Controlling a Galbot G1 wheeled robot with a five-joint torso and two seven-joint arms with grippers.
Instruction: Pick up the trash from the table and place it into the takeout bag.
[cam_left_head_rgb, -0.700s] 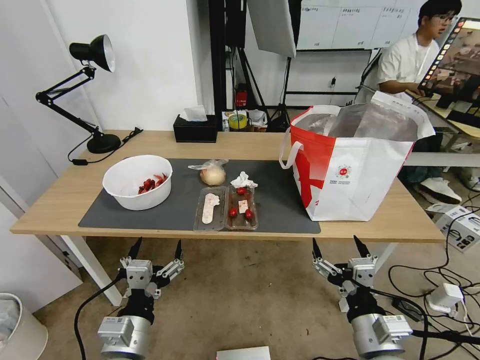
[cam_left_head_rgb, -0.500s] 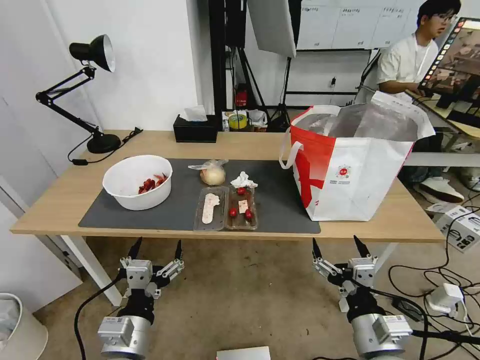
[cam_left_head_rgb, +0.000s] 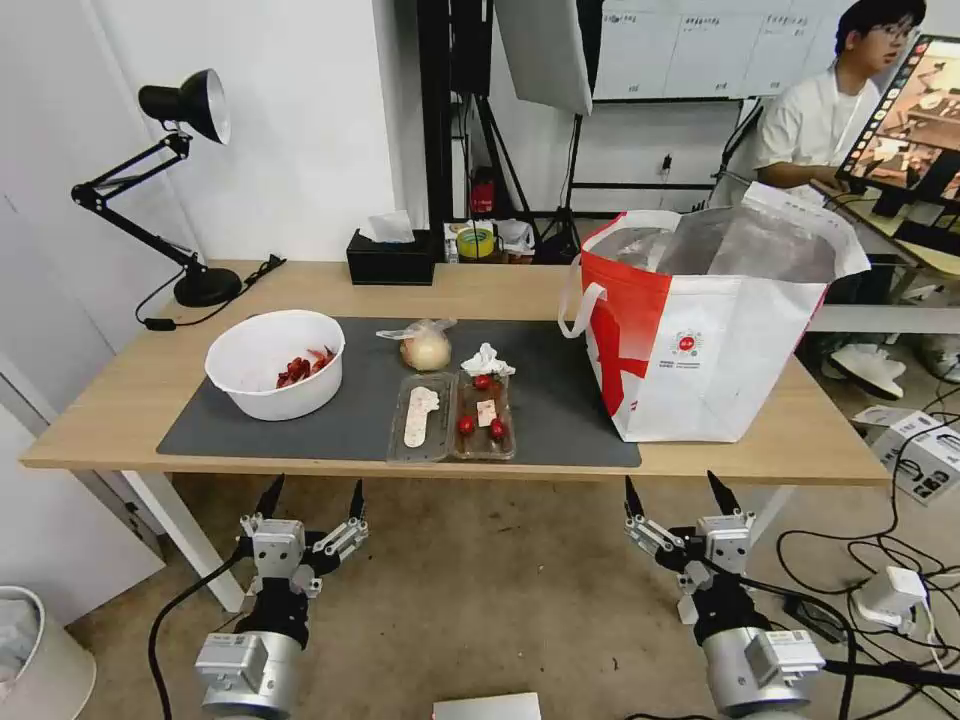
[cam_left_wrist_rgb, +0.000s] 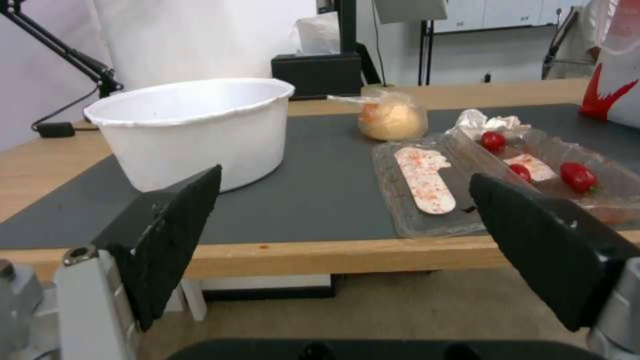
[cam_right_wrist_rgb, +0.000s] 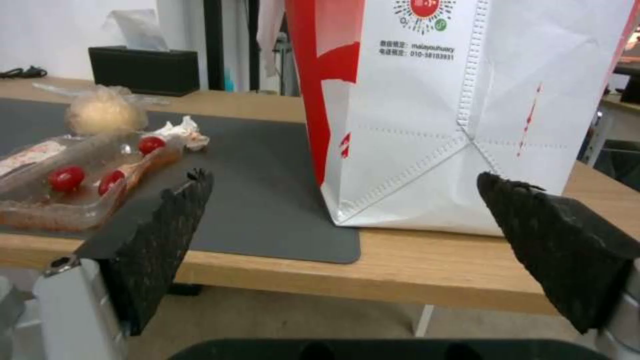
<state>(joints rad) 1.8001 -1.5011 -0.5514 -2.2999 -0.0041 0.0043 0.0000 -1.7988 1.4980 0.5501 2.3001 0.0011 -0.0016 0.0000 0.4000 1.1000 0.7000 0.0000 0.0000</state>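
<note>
A black desk lamp (cam_left_head_rgb: 185, 150) stands at the table's far left corner, its cord (cam_left_head_rgb: 215, 305) trailing along the left side. A black tissue box (cam_left_head_rgb: 391, 258) sits at the far edge. On the floor: a white bin (cam_left_head_rgb: 35, 655), cables (cam_left_head_rgb: 900, 590), boxes (cam_left_head_rgb: 925, 450).

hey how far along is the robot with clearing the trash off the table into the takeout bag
Nothing looks done yet. The white bowl, clear hinged tray, crumpled tissue and bagged beige lump all sit on the table's grey mat. The takeout bag stands open beside them. Nothing is in hand: the left end effector and right end effector hang open and empty below the table edge. All four pieces remain.
</note>
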